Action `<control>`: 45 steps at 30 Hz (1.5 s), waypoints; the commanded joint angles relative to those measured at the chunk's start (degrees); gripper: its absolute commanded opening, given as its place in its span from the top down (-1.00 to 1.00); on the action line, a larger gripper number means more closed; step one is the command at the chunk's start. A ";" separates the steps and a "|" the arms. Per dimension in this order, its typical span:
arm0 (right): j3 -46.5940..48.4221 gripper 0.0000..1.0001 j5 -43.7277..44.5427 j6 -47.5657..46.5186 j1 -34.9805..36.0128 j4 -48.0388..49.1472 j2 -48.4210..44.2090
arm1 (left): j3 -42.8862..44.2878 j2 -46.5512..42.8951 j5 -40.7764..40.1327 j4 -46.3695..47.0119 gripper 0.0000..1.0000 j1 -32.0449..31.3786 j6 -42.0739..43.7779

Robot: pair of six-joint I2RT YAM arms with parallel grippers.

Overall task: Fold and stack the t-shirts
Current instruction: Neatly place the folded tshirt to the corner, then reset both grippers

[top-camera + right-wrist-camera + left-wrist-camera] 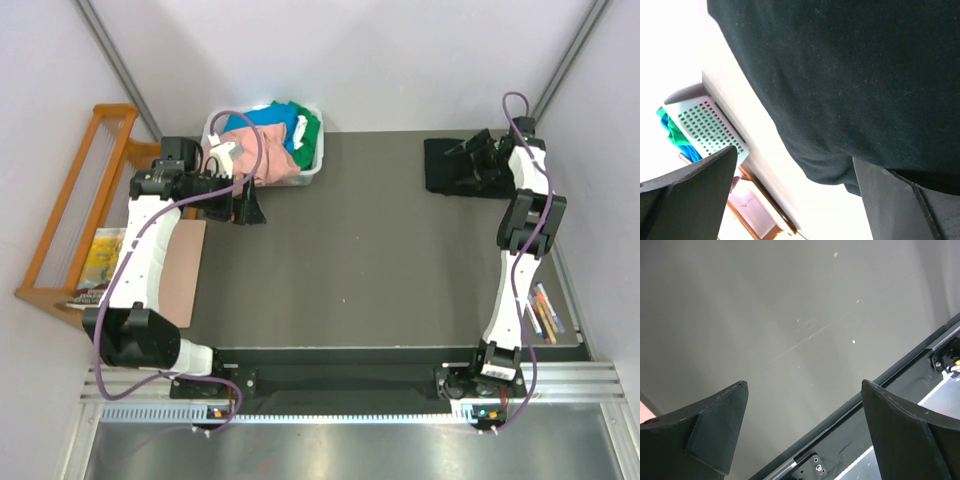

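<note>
**A:** Right, where does the cloth lie?

**B:** The black t-shirt [445, 165] is a compact dark mass at the far right corner of the table [350, 250]. I cannot tell whether it is neatly folded. The salmon-pink shirt [275, 165], blue shirt [265, 122] and green shirt [310, 125] are heaped together in the white bin [313, 168], far left of centre.

**A:** Claws?

**B:** The right gripper [478, 158] is over the black t-shirt with its fingers spread wide. In the wrist view the cloth's edge runs between them, and nothing is pinched. The left gripper [248, 205] is just beside the bin's near side, released, with only bare table between its fingers.

**A:** How will it handle?

**B:** My judgement is soft, light and limp. It has no stiffness, so whatever is not lifted will sag and drag. The matte knit is not slippery and should stay in a pinch. Nothing here is fragile.

**A:** Where to take hold?

**B:** At an edge or corner, a hem or a shoulder seam, and a single layer if one can be found. A pinch in the middle of the mass would likely raise several layers at once. It is a large shirt, so two holds, one per arm, look wise for spreading it flat.
</note>
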 commanded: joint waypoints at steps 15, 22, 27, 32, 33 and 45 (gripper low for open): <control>-9.02 -0.99 3.87 -19.19 10.36 5.27 -29.94 | -7.16 -1.29 -2.58 4.93 -0.98 0.42 1.37; -55.13 -1.00 29.98 -26.34 22.06 31.93 -67.03 | -17.70 -14.27 -15.84 21.17 -0.98 0.42 -5.92; -83.26 -0.99 35.00 -31.59 22.06 54.27 -85.58 | -27.20 -18.78 -24.12 36.91 -0.98 0.60 -9.79; -96.20 -0.99 45.11 -38.26 22.06 57.55 -87.82 | -35.71 -16.42 -32.98 47.97 -0.98 0.51 -12.69; -97.35 -0.99 45.63 -39.85 22.06 58.69 -86.51 | -36.78 -15.63 -34.22 52.18 -0.98 0.42 -12.78; -102.98 -0.99 49.33 -48.80 22.41 77.32 -73.76 | -40.28 -1.98 -46.47 67.05 -0.85 -1.69 -8.83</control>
